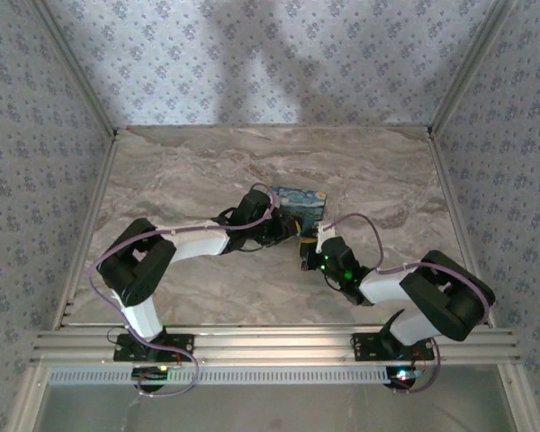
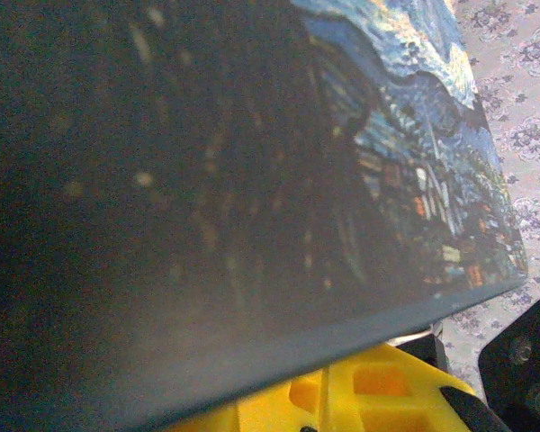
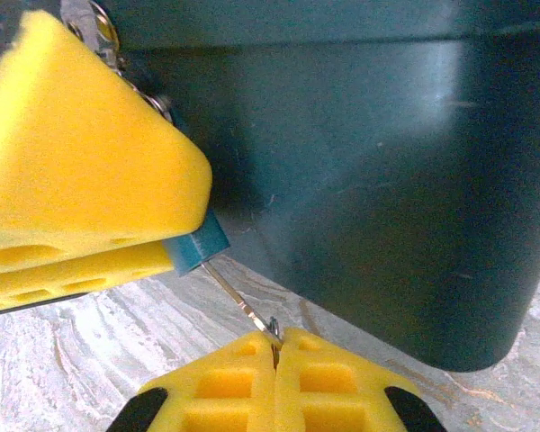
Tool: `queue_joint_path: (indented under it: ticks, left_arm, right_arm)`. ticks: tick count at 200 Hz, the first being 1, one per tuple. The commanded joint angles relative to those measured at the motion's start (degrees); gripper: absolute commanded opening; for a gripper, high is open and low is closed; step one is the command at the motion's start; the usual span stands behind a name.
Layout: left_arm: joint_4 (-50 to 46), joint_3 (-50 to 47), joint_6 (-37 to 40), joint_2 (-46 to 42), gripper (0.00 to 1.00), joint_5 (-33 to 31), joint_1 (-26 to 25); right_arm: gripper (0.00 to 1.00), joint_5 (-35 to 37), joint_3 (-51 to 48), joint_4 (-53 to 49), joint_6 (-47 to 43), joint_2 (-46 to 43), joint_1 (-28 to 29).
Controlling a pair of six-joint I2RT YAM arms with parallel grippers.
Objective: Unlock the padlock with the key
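So the padlock (image 3: 201,250) is mostly buried: just a little teal-blue corner pokes out from between the left gripper's (image 1: 291,229) yellow fingers (image 3: 90,153), which are clamped on it. That exposed end faces down and to the right in the right wrist view, toward the other arm. There are bits of shiny metal along the top of the fingers, but I can't make out what they are.

The key (image 3: 238,301) is a thin metal shaft lying on a diagonal. Its tip points up-left and meets the padlock corner. Its back end is pinched in the right gripper (image 3: 275,346), jaws pressed tight together.

All this sits just beside the dark wall of the painted box (image 3: 387,180), mid marble table (image 1: 189,171).
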Motion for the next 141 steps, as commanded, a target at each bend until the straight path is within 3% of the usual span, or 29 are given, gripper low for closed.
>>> queue_joint_path:
  ticks: [1, 141]
  left_arm:
    - [-0.29, 1.25, 0.73, 0.29, 0.15, 1.3, -1.31]
    - [-0.72, 1.62, 1.49, 1.53, 0.15, 0.79, -1.28]
  right_arm:
    - [0.0, -2.57, 1.81, 6.65, -0.65, -0.41, -0.1]
    - [0.0, -7.75, 1.36, 4.63, -0.64, -2.64, -3.41]
